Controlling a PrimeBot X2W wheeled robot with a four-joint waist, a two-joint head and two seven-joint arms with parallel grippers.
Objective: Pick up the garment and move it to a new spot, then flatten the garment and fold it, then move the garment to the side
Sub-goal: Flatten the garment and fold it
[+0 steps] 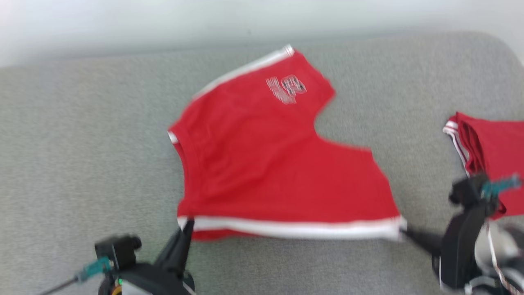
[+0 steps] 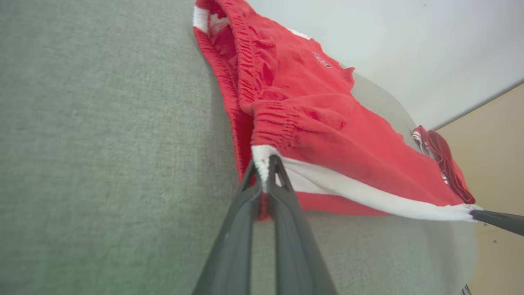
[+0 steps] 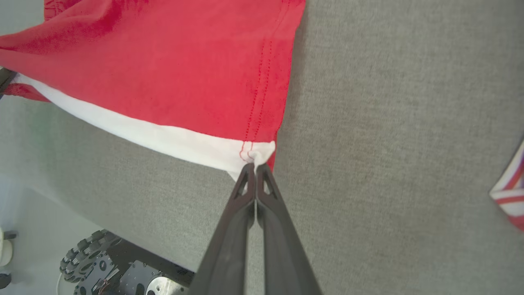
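grey fabric surface [image 1: 82,143], red shorts [image 1: 266,164] spread out, another red garment [image 1: 491,143] at right

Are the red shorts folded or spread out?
Spread: shorts show both legs; left gripper and right gripper stretch the white stripe.

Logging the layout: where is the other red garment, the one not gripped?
In the head view the other red garment lies at the right edge on the grey surface, apart from the held red shorts, on the robot's right.
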